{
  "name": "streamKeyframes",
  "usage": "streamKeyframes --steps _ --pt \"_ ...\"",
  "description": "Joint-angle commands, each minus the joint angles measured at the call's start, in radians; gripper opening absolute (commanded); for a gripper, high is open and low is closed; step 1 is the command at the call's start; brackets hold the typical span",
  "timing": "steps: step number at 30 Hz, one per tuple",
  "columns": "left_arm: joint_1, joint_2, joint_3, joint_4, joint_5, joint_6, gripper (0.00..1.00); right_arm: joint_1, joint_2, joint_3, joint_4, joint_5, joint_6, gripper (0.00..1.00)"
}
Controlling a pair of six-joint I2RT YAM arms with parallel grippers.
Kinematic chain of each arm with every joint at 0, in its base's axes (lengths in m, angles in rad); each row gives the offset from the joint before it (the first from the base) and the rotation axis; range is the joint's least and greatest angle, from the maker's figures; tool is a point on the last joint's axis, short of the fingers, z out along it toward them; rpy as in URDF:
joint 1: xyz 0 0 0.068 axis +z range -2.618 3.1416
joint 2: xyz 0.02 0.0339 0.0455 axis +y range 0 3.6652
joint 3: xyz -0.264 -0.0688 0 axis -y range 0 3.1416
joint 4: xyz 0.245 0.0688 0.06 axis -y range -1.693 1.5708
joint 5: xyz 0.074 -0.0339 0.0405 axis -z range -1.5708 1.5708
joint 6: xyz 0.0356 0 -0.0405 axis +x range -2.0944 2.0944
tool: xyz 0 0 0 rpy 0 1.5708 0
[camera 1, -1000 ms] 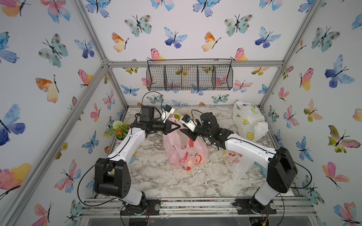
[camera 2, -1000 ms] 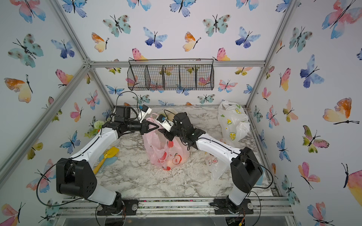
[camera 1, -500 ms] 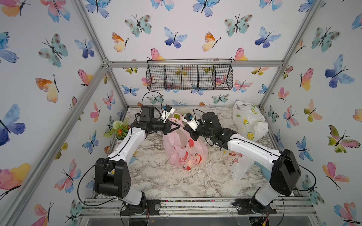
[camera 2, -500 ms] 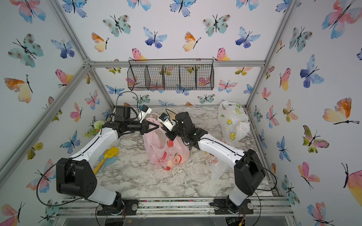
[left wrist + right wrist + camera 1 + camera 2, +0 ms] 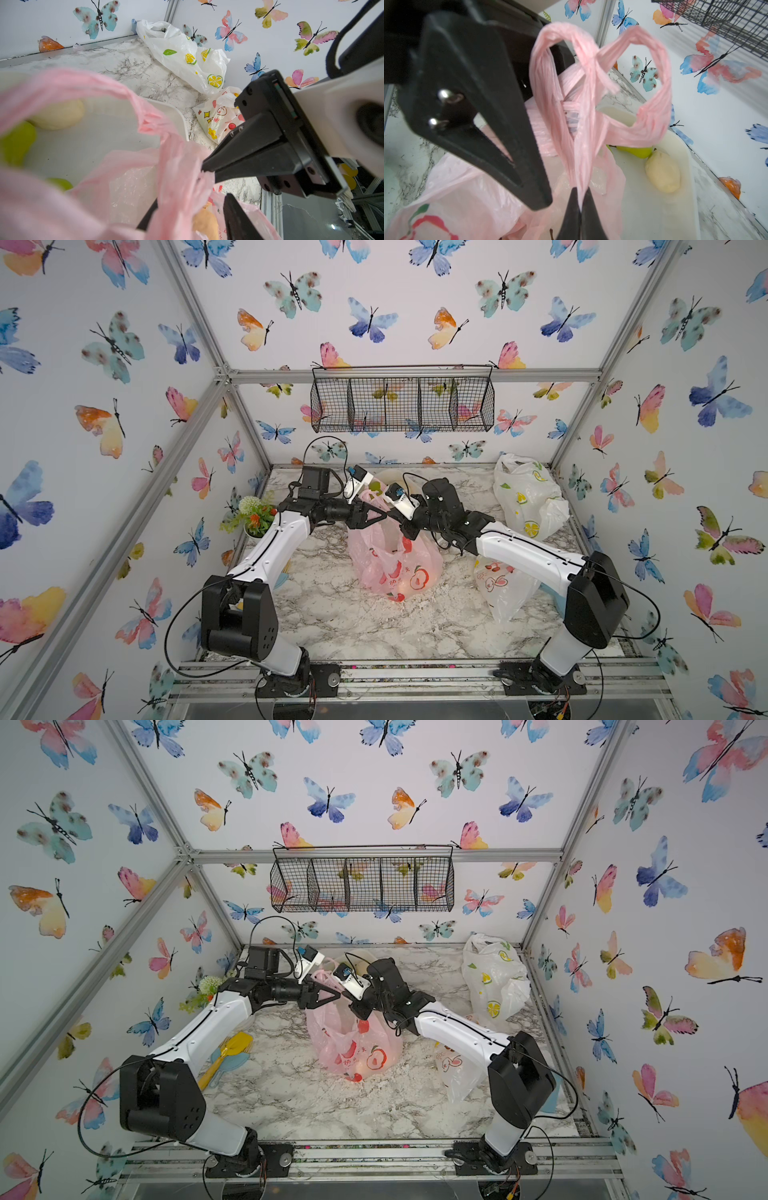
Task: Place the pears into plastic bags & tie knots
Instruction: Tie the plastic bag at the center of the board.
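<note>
Right wrist view: the pink bag's two handles (image 5: 593, 62) cross over each other, and the right claw (image 5: 580, 193) pinches one strip tight. In the left wrist view, the left claw (image 5: 189, 214) has its jaws apart, with pink plastic between them. The pink bag (image 5: 395, 568) stands in the middle of the table (image 5: 353, 626). Behind it, a green pear (image 5: 635, 150) and a cream pear (image 5: 662, 174) lie in the white tray (image 5: 654, 207). The lemon bag (image 5: 528, 497) sits in the far right corner. The doodle bag (image 5: 498, 585) lies by the right edge.

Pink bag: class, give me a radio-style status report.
Left gripper open, pink bag between its fingers. Right gripper shut on a handle. Handles crossed in loose loops, no tight knot. Nothing blocking; tray behind.
</note>
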Motion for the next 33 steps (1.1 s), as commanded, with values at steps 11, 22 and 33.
streamKeyframes --steps 11,22,33 --pt "-0.026 0.057 0.058 0.094 0.03 -0.117 0.43 0.017 -0.004 -0.01 0.011 -0.057 -0.027 0.03" --pt "-0.03 0.04 0.046 0.046 0.006 -0.048 0.05 -0.005 -0.067 -0.028 0.023 -0.031 0.12 0.45" --pt "-0.05 0.011 0.017 0.146 0.009 -0.05 0.06 -0.255 -0.022 0.2 -0.156 -0.436 0.625 0.59"
